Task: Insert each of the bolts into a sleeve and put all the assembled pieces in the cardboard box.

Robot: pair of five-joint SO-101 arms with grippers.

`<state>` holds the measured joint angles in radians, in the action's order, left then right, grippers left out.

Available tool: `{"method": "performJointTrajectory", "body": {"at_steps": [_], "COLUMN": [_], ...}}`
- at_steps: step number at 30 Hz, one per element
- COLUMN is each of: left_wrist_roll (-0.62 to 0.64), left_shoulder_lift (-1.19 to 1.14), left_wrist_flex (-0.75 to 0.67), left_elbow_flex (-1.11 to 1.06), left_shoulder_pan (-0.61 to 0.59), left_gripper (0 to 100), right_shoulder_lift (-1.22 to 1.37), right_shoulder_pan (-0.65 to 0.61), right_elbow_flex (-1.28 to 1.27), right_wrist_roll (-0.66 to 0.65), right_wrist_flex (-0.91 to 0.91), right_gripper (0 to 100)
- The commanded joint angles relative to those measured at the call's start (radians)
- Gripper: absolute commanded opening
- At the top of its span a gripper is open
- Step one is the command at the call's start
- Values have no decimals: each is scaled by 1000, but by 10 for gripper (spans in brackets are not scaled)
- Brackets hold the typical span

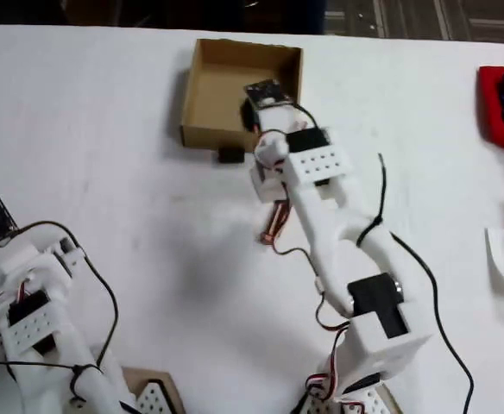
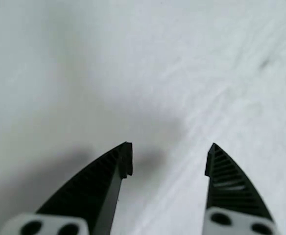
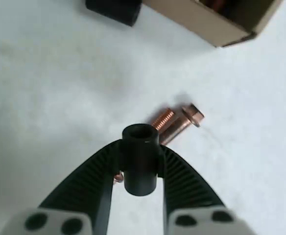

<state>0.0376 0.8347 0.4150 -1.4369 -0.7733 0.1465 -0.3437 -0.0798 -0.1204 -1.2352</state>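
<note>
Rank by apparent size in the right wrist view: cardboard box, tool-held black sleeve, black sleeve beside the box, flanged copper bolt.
1. Brown cardboard box, though cropped.
2. Black cylindrical sleeve in the right tool; nearness enlarges it.
3. Black sleeve beside the box; cropped, so its rank is unsure.
4. Flanged copper bolt.

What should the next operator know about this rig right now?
Left gripper: open, over bare table.
Right gripper: shut on an upright black sleeve, its top hole empty.
Loose copper bolts lie on the table just beyond it; a second sleeve lies beside the cardboard box.
Done: not all; parts are still outside the box.
Left: bolt the held and spare sleeves, then box them.
</note>
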Motion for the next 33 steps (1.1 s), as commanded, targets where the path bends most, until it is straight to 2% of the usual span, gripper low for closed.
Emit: {"method": "performJointTrajectory", "body": {"at_steps": [1, 6, 9, 11, 14, 18, 21, 23, 28, 33], "left_wrist_roll": [-9, -15, -163, -255, -324, -328, -331, -334, -330, -328], "left_shoulder_lift": [2, -3, -3, -5, -5, -46, -189, -330, -701, -945], "left_wrist_flex": [-20, -14, 8, 48, 190, 442, 562, 608, 747, 870], "left_elbow_flex": [30, 33, 38, 62, 188, 460, 650, 766, 1081, 1337], "left_shoulder_pan": [8, 41, 166, 290, 459, 661, 792, 836, 861, 924], "left_gripper": [255, 255, 255, 255, 255, 255, 255, 255, 255, 255], "right_shoulder_lift": [-188, -516, -667, -722, -740, -740, -740, -745, -750, -750], "right_shoulder_pan": [70, 209, 272, 311, 390, 461, 493, 506, 509, 509], "right_elbow_flex": [-71, -414, -600, -652, -661, -680, -726, -770, -802, -799], "right_wrist_roll": [-3, -60, -78, -78, -71, -40, 5, 23, 23, 29], "right_wrist_flex": [-21, 143, 274, 288, 289, 306, 334, 371, 398, 404], "right_gripper": [20, 20, 20, 20, 20, 20, 20, 20, 20, 20]}}
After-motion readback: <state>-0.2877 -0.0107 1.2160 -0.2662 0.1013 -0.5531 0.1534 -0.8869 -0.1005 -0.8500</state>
